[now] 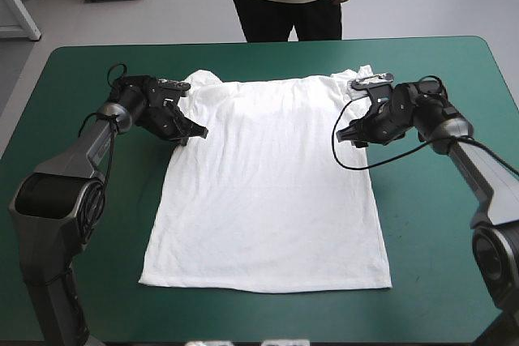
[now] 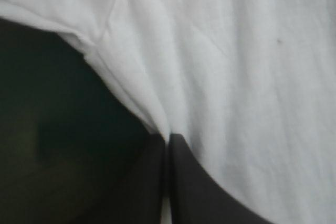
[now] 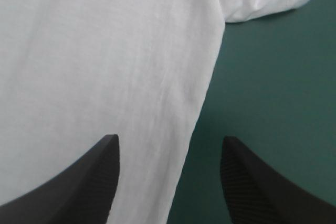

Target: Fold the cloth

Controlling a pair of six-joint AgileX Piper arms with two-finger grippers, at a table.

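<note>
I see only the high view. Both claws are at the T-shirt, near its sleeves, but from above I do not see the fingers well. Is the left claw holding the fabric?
Observer: Yes. In the left wrist view the left claw is shut on the T-shirt, with a fold of its edge pinched at the tips.
Operator: And the right one?
Observer: The right claw is open and grips nothing.
Operator: Is it lined up with the shirt's edge?
Observer: The side edge runs between its fingers. One finger is over the fabric and the other is over the teal-green cover.
</note>
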